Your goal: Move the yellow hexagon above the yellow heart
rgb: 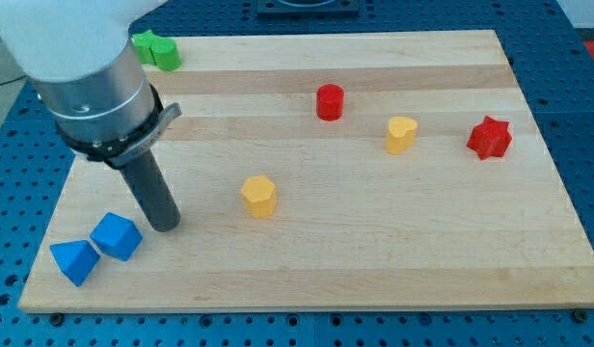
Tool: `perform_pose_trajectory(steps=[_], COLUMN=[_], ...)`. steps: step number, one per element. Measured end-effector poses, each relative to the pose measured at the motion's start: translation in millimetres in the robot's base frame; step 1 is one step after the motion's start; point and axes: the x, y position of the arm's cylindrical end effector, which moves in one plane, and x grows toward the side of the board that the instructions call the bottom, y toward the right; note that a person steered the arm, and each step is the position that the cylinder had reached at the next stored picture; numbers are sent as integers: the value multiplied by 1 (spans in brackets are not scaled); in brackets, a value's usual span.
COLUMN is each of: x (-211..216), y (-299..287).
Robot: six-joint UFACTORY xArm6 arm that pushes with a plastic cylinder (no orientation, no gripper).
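Observation:
The yellow hexagon (259, 196) lies on the wooden board (374, 260) left of centre. The yellow heart (401, 134) lies up and to the view's right of it, well apart. My tip (165, 226) rests on the board to the view's left of the hexagon, about a hundred pixels away, and just right of the blue blocks. It touches no block.
A blue cube (117, 236) and a blue triangular block (73, 260) lie at the bottom left. A red cylinder (330, 101) lies at upper centre, a red star (490, 138) at the right. Two green blocks (156, 49) sit at the top left edge.

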Motion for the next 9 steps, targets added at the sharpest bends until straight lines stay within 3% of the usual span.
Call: perform_pose_trajectory(steps=[3, 7, 9], x=[13, -25, -20], y=[-15, 135, 162])
